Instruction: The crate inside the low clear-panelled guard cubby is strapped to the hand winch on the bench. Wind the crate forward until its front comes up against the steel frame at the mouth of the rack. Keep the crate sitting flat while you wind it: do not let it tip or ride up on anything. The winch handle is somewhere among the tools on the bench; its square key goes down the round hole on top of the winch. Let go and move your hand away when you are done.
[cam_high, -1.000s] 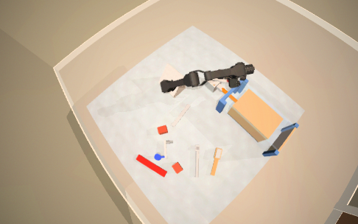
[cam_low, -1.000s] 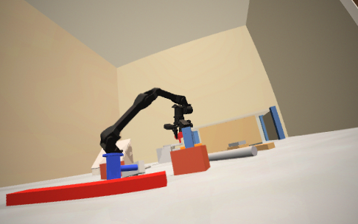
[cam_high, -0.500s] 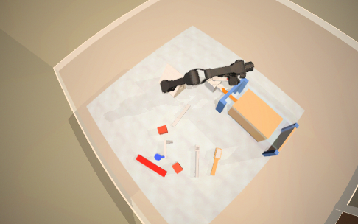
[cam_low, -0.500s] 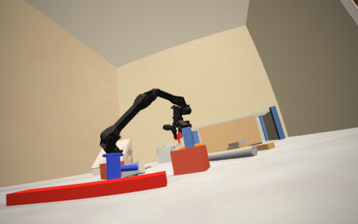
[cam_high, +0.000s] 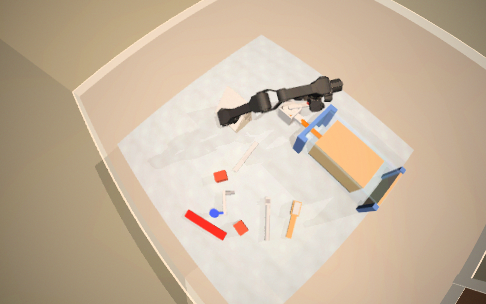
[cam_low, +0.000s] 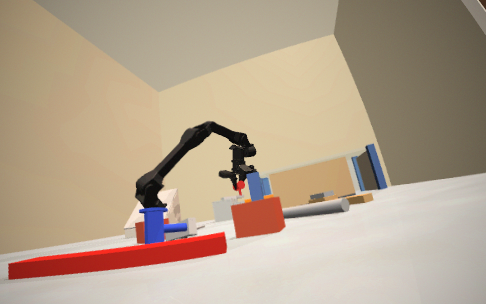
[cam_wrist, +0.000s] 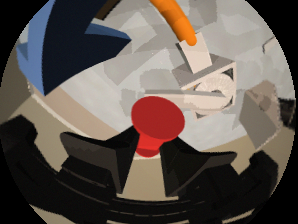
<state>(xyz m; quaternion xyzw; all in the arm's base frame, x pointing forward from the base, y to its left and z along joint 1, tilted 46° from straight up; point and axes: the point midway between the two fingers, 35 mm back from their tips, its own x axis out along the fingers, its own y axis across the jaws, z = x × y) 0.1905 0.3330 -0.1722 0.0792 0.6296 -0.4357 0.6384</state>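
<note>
Red knob (cam_high: 307, 103) (cam_low: 240, 185) (cam_wrist: 158, 119), one, clenched btwn the two fingers of the black gripper (cam_high: 316, 104) (cam_low: 240, 182) (cam_wrist: 149, 125) above the winch (cam_high: 287, 115) (cam_low: 222, 210) (cam_wrist: 230, 100). One tan crate (cam_high: 350, 152) (cam_low: 310, 180), box-shaped, sits inside the clear-panelled cubby, a short gap btwn its front and the nr. blue frame (cam_high: 299, 144) (cam_low: 255, 186) (cam_wrist: 60, 45); one orange strap (cam_high: 311, 128) (cam_wrist: 175, 20) runs winch-ward. Second blue frame (cam_high: 367, 207) (cam_low: 376, 167) stands at the far end.

Also on the pale, mottled bench: 2 red-orange blocks (cam_high: 220, 176) (cam_high: 241, 227) (cam_low: 257, 217), 1 flat red bar (cam_high: 205, 225) (cam_low: 120, 255), 1 blue-knobbed crank (cam_high: 224, 202) (cam_low: 154, 225), 2 slim pale rods (cam_high: 246, 156) (cam_high: 267, 218) & 1 orange-handled tool (cam_high: 292, 220).

Arm covers pt. of the winch from above; in the exterior view, the nearer block hides the nr. frame's foot. Wrist view, cut off round at the edges, shows a ribbed, whitish drum (cam_wrist: 215, 90) in the winch's squarish housing. Whether the key is fully down the hole: can't tell. Crate's underside, ditto.
</note>
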